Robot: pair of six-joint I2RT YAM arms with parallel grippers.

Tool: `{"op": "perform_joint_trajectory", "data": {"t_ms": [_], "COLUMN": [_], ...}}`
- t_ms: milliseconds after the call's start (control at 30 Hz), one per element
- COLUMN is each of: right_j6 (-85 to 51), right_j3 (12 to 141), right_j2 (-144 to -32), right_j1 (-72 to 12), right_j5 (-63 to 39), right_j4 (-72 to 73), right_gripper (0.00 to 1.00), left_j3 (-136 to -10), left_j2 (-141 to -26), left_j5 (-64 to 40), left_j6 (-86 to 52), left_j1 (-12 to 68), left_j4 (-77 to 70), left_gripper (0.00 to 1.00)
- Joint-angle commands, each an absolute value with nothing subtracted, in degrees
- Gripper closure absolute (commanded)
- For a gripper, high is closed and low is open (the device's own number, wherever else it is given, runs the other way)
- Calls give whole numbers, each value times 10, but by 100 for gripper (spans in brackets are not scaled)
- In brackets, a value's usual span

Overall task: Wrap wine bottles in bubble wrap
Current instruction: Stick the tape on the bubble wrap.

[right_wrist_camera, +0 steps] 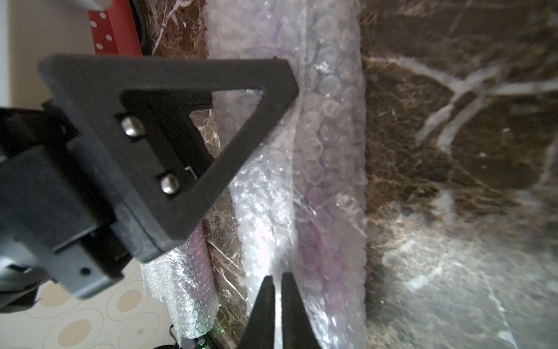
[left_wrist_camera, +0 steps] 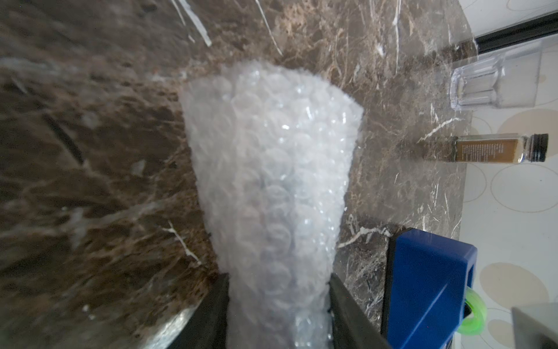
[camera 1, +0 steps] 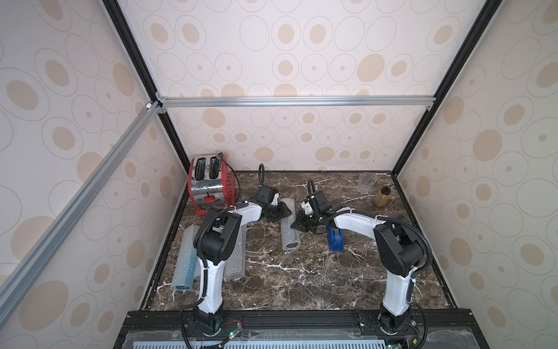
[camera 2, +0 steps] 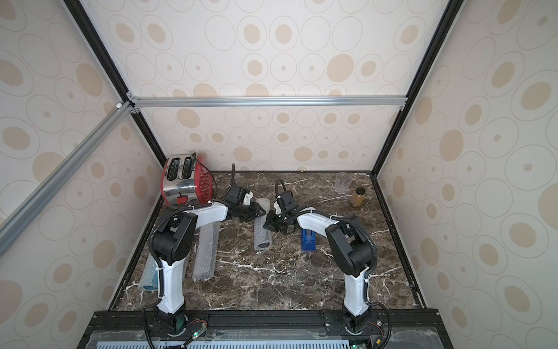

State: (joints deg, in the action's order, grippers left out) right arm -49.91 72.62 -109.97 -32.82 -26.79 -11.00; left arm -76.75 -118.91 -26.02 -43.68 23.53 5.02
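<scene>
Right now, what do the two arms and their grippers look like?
The left arm and right arm have white shells, bulky black joint housings and black corrugated cable conduit fastened by white zip ties. The left gripper and right gripper are matte black; their fingers are open triangular frames fixed with silver screws.

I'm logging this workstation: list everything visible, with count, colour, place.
Two-slot metal toaster: one, red and chrome, back left.
Clear plastic cup: one, transparent, back right.
Slim black-lidded glass bottle: one, amber-brown, beside the cup.
Plastic tape dispenser: one, blue, centre-right.
Rolled bubble wrap tubes: three seen, whitish, two front left, one centre.
Slim bottle: one, blue, inside the leftmost tube.
Left end effector: one, black, clamped on the centre tube.
Right end effector: one, black, jaws nearly together, beside it.
</scene>
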Motion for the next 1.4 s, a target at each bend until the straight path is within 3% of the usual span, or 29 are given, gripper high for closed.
{"op": "perform_joint_trajectory", "data": {"t_ms": [0,400,700,967,1200,1367], "right_j6": [-467,-412,-420,-478,-546,-521], "right_j3": [742,833,783,725,662,651], "right_j2": [-1073,-1158,-1181,-1199,-1177,-1118], "right_j1": [-317,-302,-302,-298,-280,-269], "right_j5": [-246,-289,-311,-387,-429,-418], "right_j4": [-178,-213,-168,-38,79,45], "right_gripper": [85,79,75,69,60,48], "left_j3": [-755,-754,-756,-754,-749,-728], "left_j2": [-1206,-1209,-1210,-1206,-1198,-1161], "left_j5": [-231,-232,-230,-227,-220,-182], "left_j6": [-419,-418,-416,-411,-396,-342], "left_j1": [236,238,238,238,238,237], "left_j4": [125,125,128,130,134,177], "left_gripper": [52,51,51,51,51,52]}}
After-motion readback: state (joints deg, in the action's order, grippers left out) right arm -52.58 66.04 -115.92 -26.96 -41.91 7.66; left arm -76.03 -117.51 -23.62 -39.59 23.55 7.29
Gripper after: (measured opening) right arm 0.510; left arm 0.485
